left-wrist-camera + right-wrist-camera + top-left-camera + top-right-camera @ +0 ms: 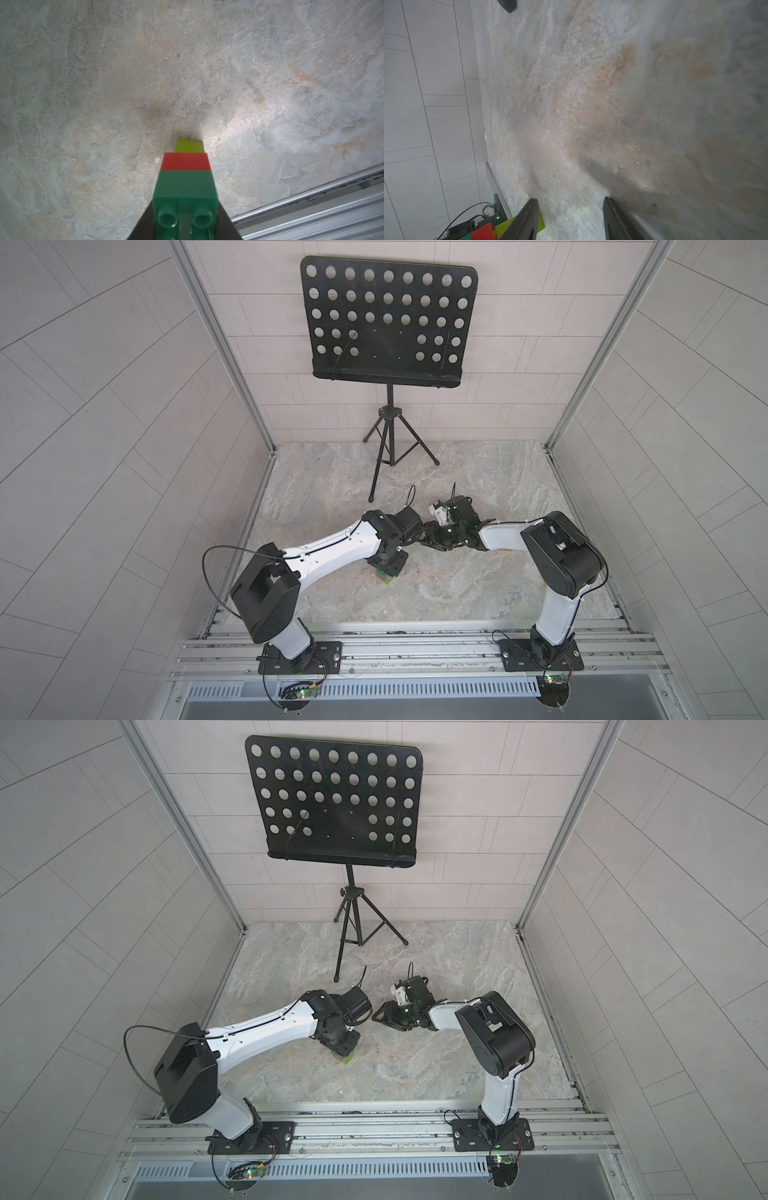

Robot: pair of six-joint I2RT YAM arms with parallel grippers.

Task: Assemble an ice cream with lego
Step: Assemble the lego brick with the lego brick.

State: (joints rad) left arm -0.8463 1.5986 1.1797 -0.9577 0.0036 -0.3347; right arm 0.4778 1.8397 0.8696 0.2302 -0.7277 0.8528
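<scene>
The left arm (328, 545) and the right arm (498, 540) had glossy white shells set between bulky matte-black joint housings. A thin black cable (204, 562) looped out from the left arm's near housing and ran along its white link. Each arm ended in a black base plate (326, 649) fixed with silver screws, with a small circuit board (309, 693) showing a green light just beside it. The right claw (570, 199) had flat, matte-black fingers (529, 220).
</scene>
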